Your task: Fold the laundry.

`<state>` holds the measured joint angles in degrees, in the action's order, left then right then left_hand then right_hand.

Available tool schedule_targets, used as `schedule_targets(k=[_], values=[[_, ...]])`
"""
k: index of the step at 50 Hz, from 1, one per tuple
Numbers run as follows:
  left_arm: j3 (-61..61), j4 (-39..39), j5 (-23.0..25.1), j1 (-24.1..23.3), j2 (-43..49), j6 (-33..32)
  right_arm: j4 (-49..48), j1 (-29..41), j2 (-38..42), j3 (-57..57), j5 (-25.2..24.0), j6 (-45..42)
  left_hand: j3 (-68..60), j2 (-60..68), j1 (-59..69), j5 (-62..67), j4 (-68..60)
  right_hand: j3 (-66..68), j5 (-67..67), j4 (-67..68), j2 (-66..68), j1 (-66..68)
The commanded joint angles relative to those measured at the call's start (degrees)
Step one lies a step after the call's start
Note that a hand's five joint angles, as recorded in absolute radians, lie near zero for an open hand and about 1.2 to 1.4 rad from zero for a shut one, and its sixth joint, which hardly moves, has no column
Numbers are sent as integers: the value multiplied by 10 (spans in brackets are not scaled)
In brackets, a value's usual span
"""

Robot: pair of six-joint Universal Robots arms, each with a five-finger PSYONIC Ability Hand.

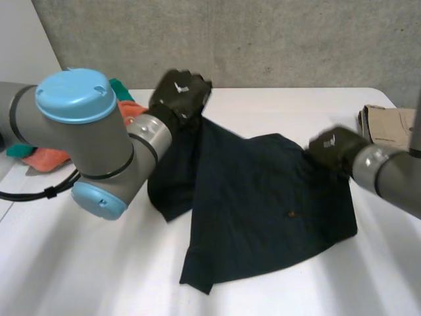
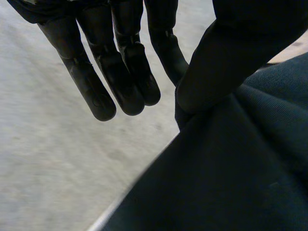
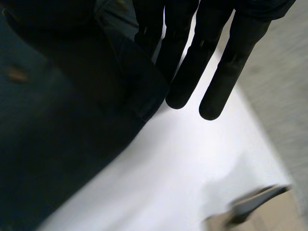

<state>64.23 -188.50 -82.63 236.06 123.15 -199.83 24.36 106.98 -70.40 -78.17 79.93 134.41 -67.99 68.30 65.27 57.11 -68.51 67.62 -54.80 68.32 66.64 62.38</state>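
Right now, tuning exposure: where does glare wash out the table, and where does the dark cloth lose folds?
Right wrist view: table glares white beside the dark garment. Left wrist view: garment nearly black, folds faint. Head view: softer light, folds readable.

A white counter [image 1: 276,105] ran back to a grey concrete wall [image 1: 263,39] that stood along the counter's far edge. At the counter's far left corner lay a crumpled orange cloth [image 1: 49,158], with a teal cloth [image 1: 122,89] bunched against it on the wall side. At the counter's far right corner sat a beige garment [image 1: 388,125], folded flat, close to the counter's edge.
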Motion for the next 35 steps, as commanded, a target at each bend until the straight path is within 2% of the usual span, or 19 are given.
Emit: schedule_targets(k=[1,2,3,4,5,6,7,10,15,20,25,26,29,35], values=[[70,76,42,-29,2,-7,54,-2,-62,-130,0,-71,-120,117,147,129,-115,124,-152,117,134,176],[81,82,41,-32,2,-10,44,-3,-65,-140,0,-83,-120,117,147,129,-115,-10,-18,-18,-1,42],[105,93,41,-35,-2,-10,25,-5,-67,-145,-1,-95,-120,117,147,129,-115,-367,338,-374,-357,-314],[115,96,41,-35,-5,-10,10,-10,-68,-145,-1,-99,-120,117,147,129,-115,-522,493,-529,-512,-469],[126,99,41,-35,-9,-10,-6,-15,-68,-143,0,-97,-92,89,119,101,-87,-575,547,-582,-565,-522],[134,101,39,-35,-11,-10,-34,-29,-69,-134,1,-87,30,-33,-3,-21,35,-572,544,-579,-562,-520],[144,104,35,-35,-25,-10,-46,-34,-69,-127,2,-79,223,-226,-195,-214,228,-574,545,-581,-564,-521],[153,103,27,-27,-61,-5,-80,-43,-68,-91,0,-26,270,-273,-243,-261,275,-576,548,-583,-566,-524],[145,93,11,26,-110,7,-87,-40,-67,-21,0,49,515,-518,-488,-506,520,-576,548,-583,-566,-524],[115,94,12,53,-108,29,-89,-39,-46,37,-9,88,539,-542,-512,-530,544,-576,548,-583,-566,-524],[77,96,14,82,-96,60,-81,-29,44,126,-8,131,539,-542,-512,-530,544,-576,548,-583,-566,-524],[63,96,16,100,-77,69,-76,-18,74,160,-10,144,539,-542,-512,-530,544,-576,548,-583,-566,-524],[36,104,19,116,-37,79,-57,0,120,210,-10,158,537,-540,-510,-529,543,-576,548,-583,-566,-524],[-46,196,24,121,67,82,21,16,258,348,-10,190,539,-542,-512,-530,544,-576,548,-583,-566,-524]])
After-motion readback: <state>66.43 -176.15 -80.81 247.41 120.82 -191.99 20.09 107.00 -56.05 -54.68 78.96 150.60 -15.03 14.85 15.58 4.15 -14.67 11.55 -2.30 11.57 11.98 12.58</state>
